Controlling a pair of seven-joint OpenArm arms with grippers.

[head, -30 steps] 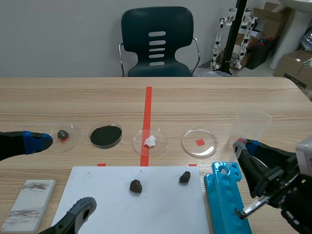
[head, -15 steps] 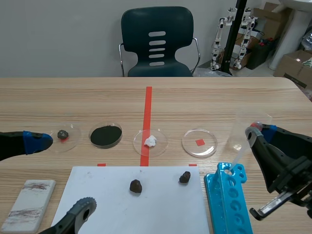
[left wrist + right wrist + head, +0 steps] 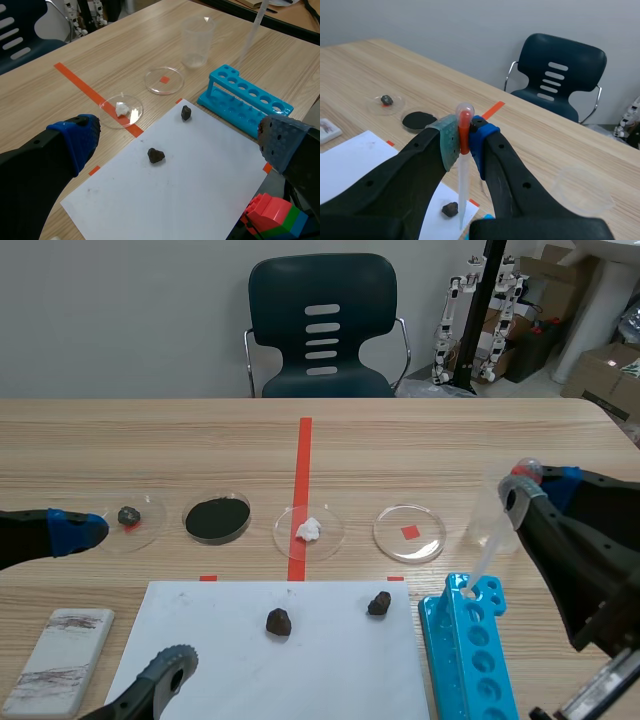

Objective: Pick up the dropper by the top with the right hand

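A clear plastic dropper (image 3: 492, 538) with a red collar and a round bulb hangs slanted from my right gripper (image 3: 522, 483), which is shut on its top. Its tip sits at a hole of the blue tube rack (image 3: 466, 650). In the right wrist view the dropper (image 3: 463, 177) is pinched at the red collar between the two pads (image 3: 449, 141), with the tube pointing down. In the left wrist view the dropper (image 3: 251, 31) rises above the rack (image 3: 244, 105). My left gripper (image 3: 105, 590) stands open at the table's left, holding nothing.
Several petri dishes (image 3: 409, 532) lie in a row, one with black powder (image 3: 217, 519), one with a white lump (image 3: 308, 529). A clear cup (image 3: 510, 508) stands behind the dropper. Two dark rocks (image 3: 278, 621) lie on white paper (image 3: 270, 660). A grey block (image 3: 58, 660) lies at front left.
My right gripper has risen and moved away from me with the dropper, drawing it up out of the blue rack. The left arm has not moved.
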